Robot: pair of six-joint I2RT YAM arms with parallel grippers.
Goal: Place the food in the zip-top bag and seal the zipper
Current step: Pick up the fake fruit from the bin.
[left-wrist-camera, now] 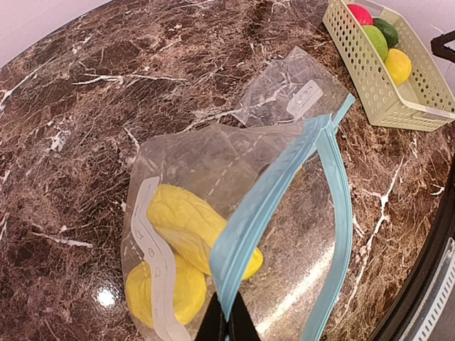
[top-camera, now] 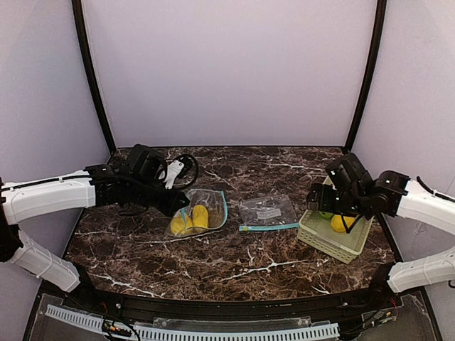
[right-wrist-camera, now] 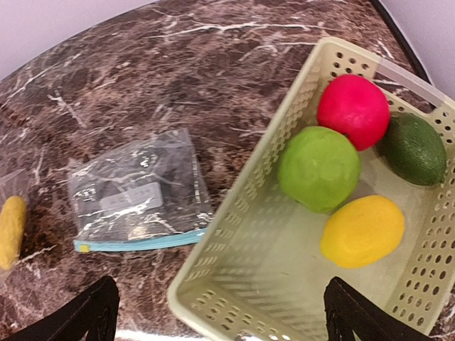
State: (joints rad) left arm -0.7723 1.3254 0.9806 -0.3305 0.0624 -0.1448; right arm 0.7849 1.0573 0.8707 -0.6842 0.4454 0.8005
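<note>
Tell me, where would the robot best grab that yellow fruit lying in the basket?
Probably from straight above, since the walls of the basket block any sideways approach. The yellow fruit is an oval lying flat, so the open right gripper should close across its narrow middle. The light green ball sits close by, leaving little finger room on that side.

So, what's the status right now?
Left gripper shut on bag zipper. Right gripper open over basket of red ball, light green ball, dark green piece, yellow piece. Yellow pieces bagged. Spare bag between.
</note>
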